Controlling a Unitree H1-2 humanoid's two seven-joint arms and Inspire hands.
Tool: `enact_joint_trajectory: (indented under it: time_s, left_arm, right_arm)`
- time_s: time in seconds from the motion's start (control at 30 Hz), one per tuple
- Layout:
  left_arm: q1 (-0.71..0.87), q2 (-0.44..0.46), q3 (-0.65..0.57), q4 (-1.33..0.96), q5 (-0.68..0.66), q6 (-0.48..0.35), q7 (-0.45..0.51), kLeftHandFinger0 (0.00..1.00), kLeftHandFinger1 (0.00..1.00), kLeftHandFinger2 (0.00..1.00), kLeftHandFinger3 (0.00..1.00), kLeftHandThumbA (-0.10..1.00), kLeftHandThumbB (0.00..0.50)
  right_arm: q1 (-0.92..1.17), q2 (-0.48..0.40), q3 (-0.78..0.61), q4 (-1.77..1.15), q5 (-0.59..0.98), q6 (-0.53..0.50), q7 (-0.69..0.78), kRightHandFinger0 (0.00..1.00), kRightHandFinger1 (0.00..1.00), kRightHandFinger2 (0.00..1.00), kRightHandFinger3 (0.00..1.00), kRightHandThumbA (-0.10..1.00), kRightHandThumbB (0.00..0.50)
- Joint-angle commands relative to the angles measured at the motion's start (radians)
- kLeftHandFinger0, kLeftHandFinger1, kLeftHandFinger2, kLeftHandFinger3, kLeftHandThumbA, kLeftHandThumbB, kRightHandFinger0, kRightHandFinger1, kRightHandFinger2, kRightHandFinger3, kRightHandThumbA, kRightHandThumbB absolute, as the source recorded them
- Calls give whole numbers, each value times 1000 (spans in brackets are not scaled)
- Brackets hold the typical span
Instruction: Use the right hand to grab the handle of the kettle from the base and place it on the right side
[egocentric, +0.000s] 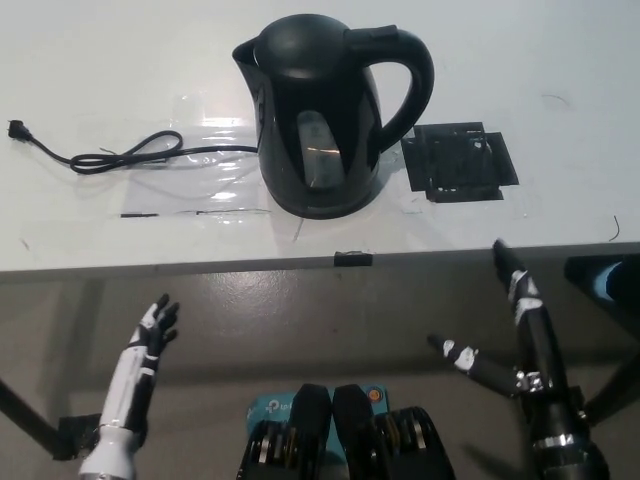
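A black electric kettle (320, 115) stands upright on the white table (560, 60), its base hidden beneath it. Its looped handle (405, 75) points to the right and its spout to the left. My black right hand (510, 330) hangs below the table's front edge at the lower right, open with its fingers spread, well short of the kettle. My white left hand (150, 335) rests low at the lower left, open and off the table.
A black power cord (130, 153) with its plug (17, 128) runs left from the kettle across the table. A square of black tape (460, 162) lies on the table right of the kettle. A small black tab (352, 258) sits on the front edge.
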Motion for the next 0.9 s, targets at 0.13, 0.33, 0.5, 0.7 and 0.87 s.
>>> enact_joint_trajectory:
  time_s: [0.13, 0.33, 0.5, 0.7, 0.87]
  left_arm:
    - [0, -9, -23, -37, -22, -57, -34, 1000, 1000, 1000, 1000, 1000, 500]
    - [7, -10, -26, -40, -23, -61, -44, 1000, 1000, 1000, 1000, 1000, 500]
    - [15, -12, -23, -42, -26, -59, -47, 1000, 1000, 1000, 1000, 1000, 500]
    - [36, -10, -19, -49, -25, -65, -50, 1000, 1000, 1000, 1000, 1000, 500]
    - [39, -12, -22, -42, -15, -76, -45, 1000, 1000, 1000, 1000, 1000, 500]
  right_arm:
    - [-166, 0, -38, -74, -37, 70, -30, 1000, 1000, 1000, 1000, 924, 241]
    - [-341, -12, -49, 33, -46, 115, -38, 1000, 1000, 1000, 1000, 928, 216]
    - [-488, -17, -52, 177, -43, 137, -51, 1000, 1000, 1000, 1000, 899, 206]
    - [-624, -15, -39, 343, -85, 186, -97, 1000, 1000, 1000, 1000, 928, 237]
    - [-715, -29, -16, 475, -135, 186, -148, 1000, 1000, 1000, 1000, 933, 242]
